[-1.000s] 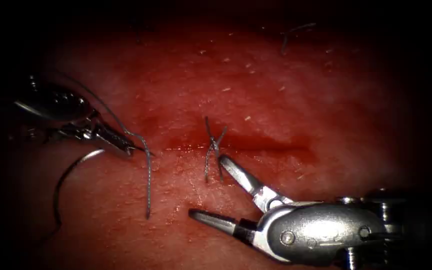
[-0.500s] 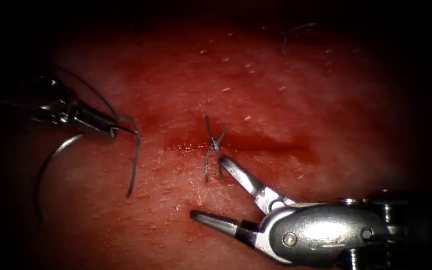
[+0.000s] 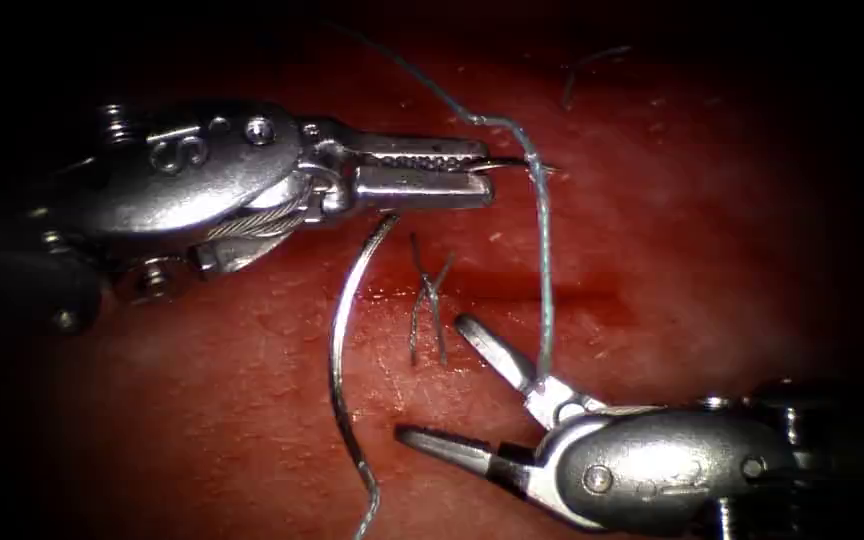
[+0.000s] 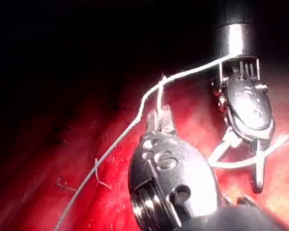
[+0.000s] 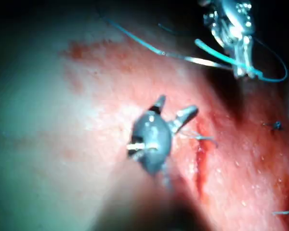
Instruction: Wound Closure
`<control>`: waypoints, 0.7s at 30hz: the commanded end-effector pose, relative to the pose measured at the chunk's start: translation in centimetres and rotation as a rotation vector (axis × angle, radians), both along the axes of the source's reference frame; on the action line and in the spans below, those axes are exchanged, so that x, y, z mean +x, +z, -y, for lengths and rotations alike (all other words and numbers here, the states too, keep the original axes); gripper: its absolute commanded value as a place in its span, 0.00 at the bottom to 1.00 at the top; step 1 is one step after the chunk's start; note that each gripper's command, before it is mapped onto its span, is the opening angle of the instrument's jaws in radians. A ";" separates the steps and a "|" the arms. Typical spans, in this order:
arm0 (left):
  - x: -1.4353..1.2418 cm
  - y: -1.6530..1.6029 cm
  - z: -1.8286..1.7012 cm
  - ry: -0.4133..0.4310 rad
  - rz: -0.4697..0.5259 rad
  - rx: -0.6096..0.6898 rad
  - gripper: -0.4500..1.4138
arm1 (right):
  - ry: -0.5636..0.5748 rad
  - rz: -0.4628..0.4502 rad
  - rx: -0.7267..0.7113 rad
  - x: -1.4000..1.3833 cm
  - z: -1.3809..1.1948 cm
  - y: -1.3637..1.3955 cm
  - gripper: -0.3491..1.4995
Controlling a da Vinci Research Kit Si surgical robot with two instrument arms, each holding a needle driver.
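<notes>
The red, wet tissue (image 3: 652, 230) fills the background, and it goes dark toward the edges. A cut (image 3: 512, 292) runs across the middle as a thin dark line. A finished knot (image 3: 429, 292) sits on the cut, with short stiff thread ends sticking out above and below it.

The left tool (image 3: 487, 172) reaches in above the cut. Its jaws are squeezed tight on the needle (image 3: 544, 260). The thread looks thin and pale grey-blue. Just past the jaws it bends and hangs down across the cut, to the right of the knot, to a spot near the right tool (image 3: 442, 385). Another part climbs up into the dark.

The right tool's jaws are spread wide apart with nothing in them, below the cut.

The needle (image 3: 340, 360) is a thin, shiny curve. It hangs below the left tool, left of the knot, outside the tissue. The left tool grips it. Its lower end joins the thread, and the tip sticks out to the right past the left tool's jaws.
</notes>
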State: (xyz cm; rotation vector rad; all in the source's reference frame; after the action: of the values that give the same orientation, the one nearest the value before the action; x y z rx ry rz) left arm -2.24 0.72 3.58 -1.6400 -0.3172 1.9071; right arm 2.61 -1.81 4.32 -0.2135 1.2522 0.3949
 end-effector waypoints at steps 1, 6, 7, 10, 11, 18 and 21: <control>-0.08 0.04 -0.07 -0.015 0.000 -0.037 0.00 | 0.018 0.005 0.025 -0.03 0.06 0.01 0.62; -0.06 0.12 -0.18 -0.090 -0.017 -0.141 0.00 | 0.069 0.050 0.061 -0.31 -0.01 -0.19 0.61; -0.01 0.15 -0.18 -0.117 -0.035 -0.157 0.00 | 0.086 0.071 0.073 -0.46 -0.06 -0.31 0.61; 0.12 0.20 -0.19 -0.184 -0.014 -0.182 0.00 | 0.105 0.091 0.088 -0.65 -0.12 -0.47 0.61; 0.19 0.22 -0.20 -0.218 -0.011 -0.189 0.00 | 0.112 0.093 0.090 -0.70 -0.13 -0.51 0.61; 0.40 0.31 -0.13 -0.366 0.014 -0.238 0.00 | 0.179 0.099 0.079 -0.76 -0.13 -0.59 0.69; 0.43 0.35 -0.07 -0.401 0.010 -0.271 0.00 | 0.220 0.028 0.193 -0.72 -0.09 -0.57 0.69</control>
State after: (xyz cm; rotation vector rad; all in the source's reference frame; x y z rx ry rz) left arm -1.74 0.71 3.91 -1.7270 0.3109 1.6966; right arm 1.85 -1.65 3.68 -0.1644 1.1719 0.7472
